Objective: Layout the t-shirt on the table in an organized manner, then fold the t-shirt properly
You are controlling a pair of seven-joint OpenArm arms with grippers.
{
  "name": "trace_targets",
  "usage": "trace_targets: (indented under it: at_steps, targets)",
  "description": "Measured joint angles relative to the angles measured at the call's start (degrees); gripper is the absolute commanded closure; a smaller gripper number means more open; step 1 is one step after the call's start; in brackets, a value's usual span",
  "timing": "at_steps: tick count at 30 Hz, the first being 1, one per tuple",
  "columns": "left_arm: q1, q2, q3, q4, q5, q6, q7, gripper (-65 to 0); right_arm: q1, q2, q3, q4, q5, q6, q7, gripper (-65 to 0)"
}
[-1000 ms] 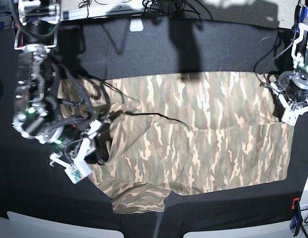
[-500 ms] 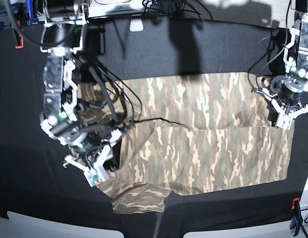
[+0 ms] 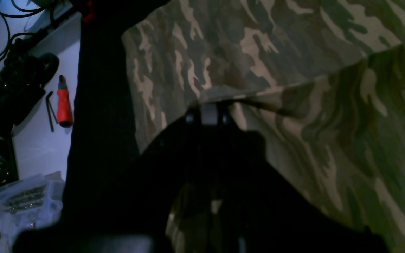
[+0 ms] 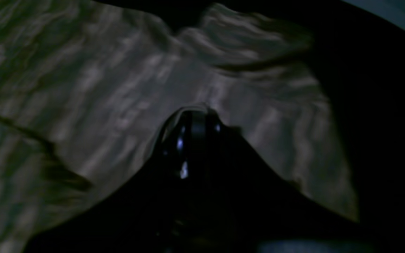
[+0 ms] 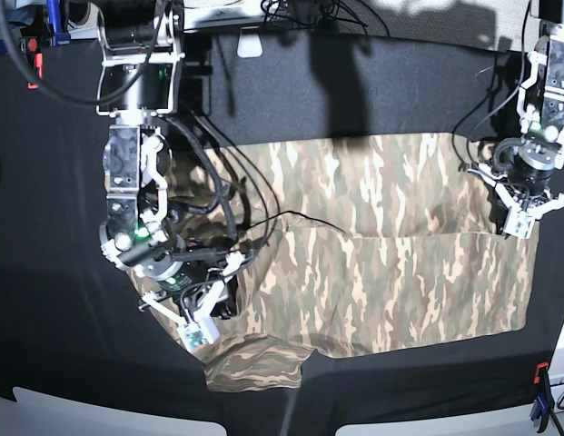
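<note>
Left wrist view, grip: the left gripper (image 3: 206, 114) is seen closed on a folded edge of the t-shirt (image 3: 294, 88), a thin ridge of cloth being pinched at its tip.
Left wrist view, surroundings: beyond the black-draped table (image 3: 100, 105), a red-handled screwdriver (image 3: 63, 105) and a clear parts box (image 3: 19, 200) are seen on a white surface.
Right wrist view, grip: the right gripper (image 4: 195, 119) is shown shut, with soft, rumpled cloth gathered at its tip; the picture is dim and blurred, so the held part is judged to be a shoulder or sleeve edge.
Base view, position: the camouflage shirt is spread across the middle of the table, one layer doubled over lengthwise, a sleeve (image 5: 254, 363) poking out at the near edge.
Base view, material: thin, limp woven fabric, creased along the fold line and bunched by the right arm.
Step in hand: a lengthwise fold is judged to be under way, both ends being carried.
Next move: both held ends should be lowered evenly and in line, so that the fold is laid flat.
</note>
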Motion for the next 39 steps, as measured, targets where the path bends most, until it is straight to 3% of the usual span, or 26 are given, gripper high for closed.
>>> trace_targets:
  at_steps: [1,3,4,6,8,12,15,16,20,27,30,33,34,39]
  targets:
    - [0.0,-0.02,0.0,0.0,0.76,-0.02,-0.24,-1.1,0.0,0.0,0.09,0.0,-1.6,0.02,0.0,-8.7]
    - [-0.24,0.0,0.0,-0.02,3.74,0.48,-0.5,-13.0,-0.02,0.02,0.11,0.0,-4.87,-0.11,1.36,-22.6]
    - [-0.52,0.0,0.0,-0.24,4.11,1.97,-1.27,-17.5,-0.04,0.04,0.09,0.0,-6.12,-1.62,2.97,-26.2]
    - [-2.03,0.15,0.0,-1.38,4.31,5.64,-2.25,-20.6,0.0,-0.11,0.0,-0.02,-7.98,-9.07,6.75,-27.1]
    - [-4.46,0.04,-0.02,-4.0,4.48,6.73,-2.38,-20.6,0.24,0.0,0.07,-0.02,-7.91,-12.7,9.42,-27.1]
    - [-8.07,0.13,0.0,-11.26,4.31,6.62,-2.6,-20.6,1.33,-0.5,0.11,0.0,-7.58,-13.2,9.22,-27.1]
    - [-9.03,0.13,-0.02,-15.04,4.24,6.73,-2.14,-20.6,1.77,-1.42,0.09,0.0,-1.18,-13.11,5.03,-26.9]
    - [-8.98,0.09,-0.02,-15.3,3.85,6.86,-1.9,-20.6,1.77,-1.68,0.0,0.0,-0.02,-12.76,3.52,-26.9]
    - [-8.37,0.17,-0.02,-15.34,-1.01,6.67,-1.9,-20.6,1.57,-1.9,-0.11,0.0,2.91,-5.16,0.76,-26.9]
    - [-8.37,0.13,-0.02,-15.34,-1.49,6.47,-1.7,-20.7,1.62,-1.92,0.04,0.0,4.85,-3.91,-1.07,-26.9]
    - [-8.55,0.15,-0.02,-14.75,-2.78,6.47,7.3,-20.7,1.46,-1.66,0.04,0.0,6.88,-1.16,-7.08,-26.9]
    - [-7.87,0.13,-0.02,-12.5,-5.11,6.73,15.69,-20.7,0.55,-0.74,0.04,0.0,11.67,5.31,-9.94,-26.9]
    - [-7.52,0.13,-0.02,-11.13,-6.03,6.69,16.63,-20.7,0.2,-0.66,0.02,0.0,11.87,7.15,-10.8,-26.9]
    - [-6.64,0.11,-0.02,-2.64,-7.76,6.69,16.06,-20.7,-3.87,0.24,0.11,0.02,9.51,7.26,-11.54,-26.9]
